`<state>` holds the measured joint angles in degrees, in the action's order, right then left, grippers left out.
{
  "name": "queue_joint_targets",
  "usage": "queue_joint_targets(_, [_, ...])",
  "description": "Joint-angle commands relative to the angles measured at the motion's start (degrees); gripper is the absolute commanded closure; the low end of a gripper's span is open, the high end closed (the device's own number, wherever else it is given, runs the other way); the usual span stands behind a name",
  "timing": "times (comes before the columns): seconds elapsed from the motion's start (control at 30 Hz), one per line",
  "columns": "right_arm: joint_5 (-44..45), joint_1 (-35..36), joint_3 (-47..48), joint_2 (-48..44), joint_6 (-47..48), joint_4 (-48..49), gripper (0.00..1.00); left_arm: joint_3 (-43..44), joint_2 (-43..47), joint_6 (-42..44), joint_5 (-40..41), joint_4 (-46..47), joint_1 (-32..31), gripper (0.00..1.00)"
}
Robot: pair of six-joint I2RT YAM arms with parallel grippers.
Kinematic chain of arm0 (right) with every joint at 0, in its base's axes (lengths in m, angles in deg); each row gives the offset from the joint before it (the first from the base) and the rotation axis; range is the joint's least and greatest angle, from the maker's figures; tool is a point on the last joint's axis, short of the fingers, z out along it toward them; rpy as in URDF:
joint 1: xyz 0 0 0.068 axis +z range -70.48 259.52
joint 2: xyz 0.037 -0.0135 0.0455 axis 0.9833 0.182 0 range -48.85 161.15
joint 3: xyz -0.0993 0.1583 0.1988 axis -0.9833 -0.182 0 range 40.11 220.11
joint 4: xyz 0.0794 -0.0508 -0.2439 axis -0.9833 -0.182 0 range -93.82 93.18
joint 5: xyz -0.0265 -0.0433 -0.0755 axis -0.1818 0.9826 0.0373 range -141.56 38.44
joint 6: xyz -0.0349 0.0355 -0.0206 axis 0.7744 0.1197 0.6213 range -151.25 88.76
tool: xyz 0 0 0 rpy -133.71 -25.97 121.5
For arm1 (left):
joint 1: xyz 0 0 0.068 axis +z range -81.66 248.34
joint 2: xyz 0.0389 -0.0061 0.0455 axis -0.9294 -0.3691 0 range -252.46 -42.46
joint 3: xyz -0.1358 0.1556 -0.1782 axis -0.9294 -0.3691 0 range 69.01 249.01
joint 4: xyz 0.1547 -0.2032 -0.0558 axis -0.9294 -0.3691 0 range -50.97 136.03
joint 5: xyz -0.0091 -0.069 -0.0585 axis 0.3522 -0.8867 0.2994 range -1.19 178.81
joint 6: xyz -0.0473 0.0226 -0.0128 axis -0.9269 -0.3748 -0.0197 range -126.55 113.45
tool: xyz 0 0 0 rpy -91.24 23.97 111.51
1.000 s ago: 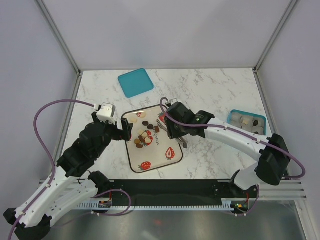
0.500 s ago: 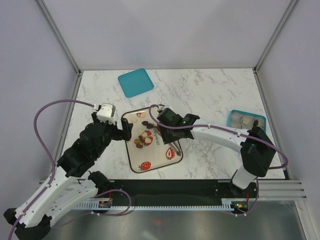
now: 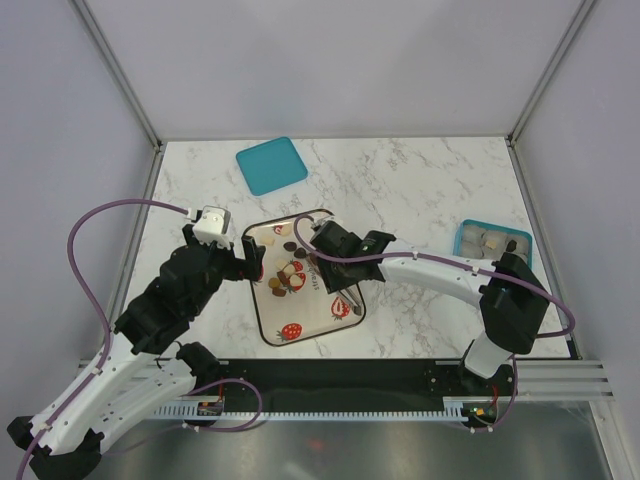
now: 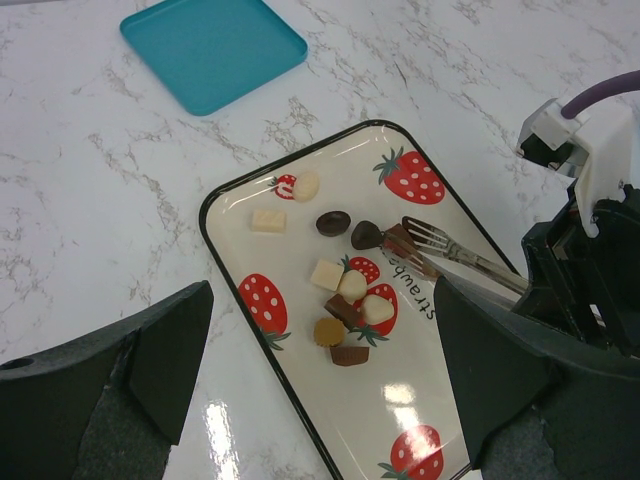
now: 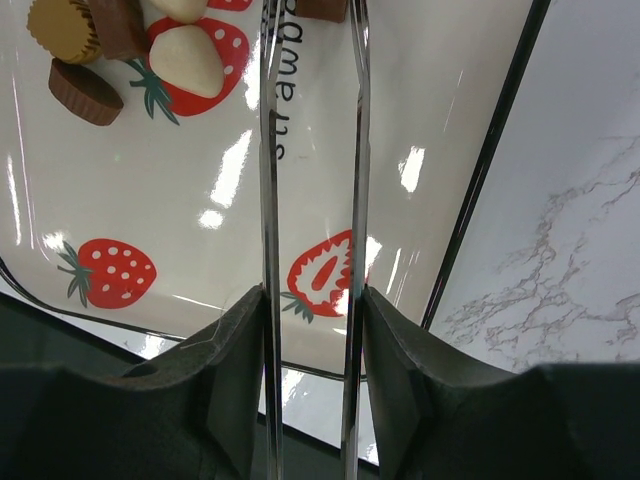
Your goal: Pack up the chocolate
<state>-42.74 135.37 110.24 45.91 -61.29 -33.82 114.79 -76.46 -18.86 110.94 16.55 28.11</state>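
Your left gripper [image 3: 252,262] hangs by the left edge of the tray [image 5: 120,180]. Its fingers [image 4: 170,360] are spread wide, and there is nothing in them.

Your right gripper [image 5: 312,300] is over the right side of the tray. It squeezes a pair of metal tongs [image 5: 266,180], with one finger pressing on each arm. The tongs reach out from it toward the far side of the tray.

The chocolate [image 4: 345,305] lies on the tray. Most of it sits in a little heap in the middle, on a strawberry print. The heap has white, cream, tan and brown bits. It is just left of the tongs, not touching them, and it lies between your two grippers.

A bit farther on, one brown piece [image 4: 402,245] sits right at the tips of the tongs. You can't tell if the tips pinch it. Two dark pieces [image 4: 333,222] lie just past it to the left. Two cream pieces [image 4: 268,220] lie farther left, near the tray's far left corner.

Off to the right, well apart from the tray, a teal box [image 3: 461,238] has a few pieces in it. At the far left of the table [image 3: 420,180] lies a flat teal lid [image 4: 213,45].
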Motion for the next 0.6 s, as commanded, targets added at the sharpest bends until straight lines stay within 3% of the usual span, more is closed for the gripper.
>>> queue_joint_targets(0.0, [1.37,0.66,2.38,0.34,-0.54,-0.80,0.52,-0.08,-0.02,1.59,1.42,2.14,0.06,0.00])
queue_joint_targets(0.33, [4.36,0.57,2.91,-1.15,-2.12,-2.90,0.63,-0.08,0.07,1.59,1.34,2.14,0.06,0.00])
queue_joint_targets(0.57, [7.35,-0.30,1.07,-7.91,-5.63,-8.53,0.66,-0.08,0.42,1.42,1.16,2.14,0.15,0.00])
